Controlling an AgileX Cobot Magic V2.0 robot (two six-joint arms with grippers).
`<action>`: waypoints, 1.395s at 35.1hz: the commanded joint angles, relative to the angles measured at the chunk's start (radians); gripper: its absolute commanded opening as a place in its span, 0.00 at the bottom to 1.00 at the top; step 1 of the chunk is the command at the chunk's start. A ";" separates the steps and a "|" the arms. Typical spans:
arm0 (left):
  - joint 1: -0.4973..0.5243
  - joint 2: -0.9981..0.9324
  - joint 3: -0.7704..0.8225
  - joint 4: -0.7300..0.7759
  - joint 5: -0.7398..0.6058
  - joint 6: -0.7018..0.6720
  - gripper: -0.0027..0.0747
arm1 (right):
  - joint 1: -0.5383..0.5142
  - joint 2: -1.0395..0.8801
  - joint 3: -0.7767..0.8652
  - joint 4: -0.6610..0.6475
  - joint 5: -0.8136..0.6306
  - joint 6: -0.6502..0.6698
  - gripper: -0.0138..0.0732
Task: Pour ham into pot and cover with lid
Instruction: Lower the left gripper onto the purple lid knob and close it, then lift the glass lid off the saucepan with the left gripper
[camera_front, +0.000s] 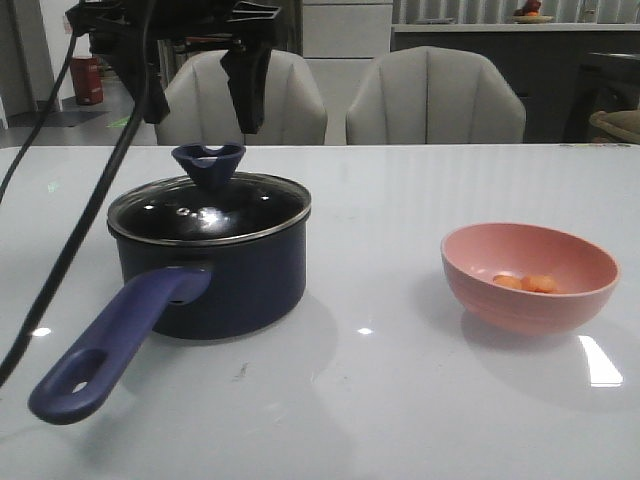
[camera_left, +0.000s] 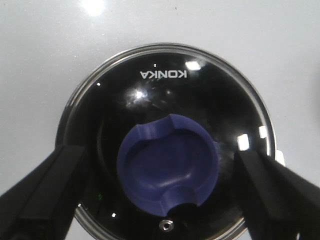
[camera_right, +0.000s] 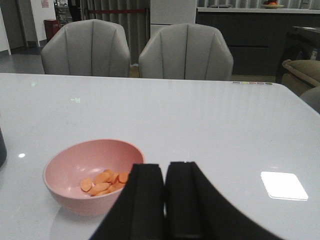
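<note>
Glass lid (camera_front: 208, 208): seated on the pot (camera_front: 215, 275), left side of the table (camera_front: 400, 200); dark blue knob (camera_left: 167, 165) upright at its centre.
Pot handle (camera_front: 115, 345): points toward the near left edge.
Ham (camera_right: 104, 182): orange slices lying in the pink bowl (camera_front: 530, 275), right side of the table, well apart from the pot; none poured yet.
Left end effector (camera_left: 167, 172): fingers apart, hanging above the lid, one finger (camera_left: 45, 192) either side of the knob, touching nothing.
Right end effector (camera_right: 165, 195): fingers together, empty, near side of the bowl.
Step in hand (judgement): lid must come off before pouring. Lower straight onto the knob, keep it centred between the fingers, clamp under the flare, lift vertically so the rim clears the pot without dragging it.
Risk (judgement): the knob's notched rim may slip if gripped off-centre.
Hidden: pot interior, behind glare on the glass; the left arm's upper part, cut off in the front view; the exact count of ham pieces, since they overlap.
</note>
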 joint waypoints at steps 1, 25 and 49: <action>-0.008 -0.039 -0.034 0.007 -0.020 -0.030 0.79 | -0.004 -0.018 -0.005 -0.010 -0.073 0.000 0.34; -0.008 0.022 -0.036 -0.034 -0.031 -0.067 0.79 | -0.004 -0.018 -0.005 -0.010 -0.073 0.000 0.34; -0.008 0.040 -0.036 -0.039 -0.021 -0.068 0.34 | -0.004 -0.018 -0.005 -0.010 -0.073 0.000 0.34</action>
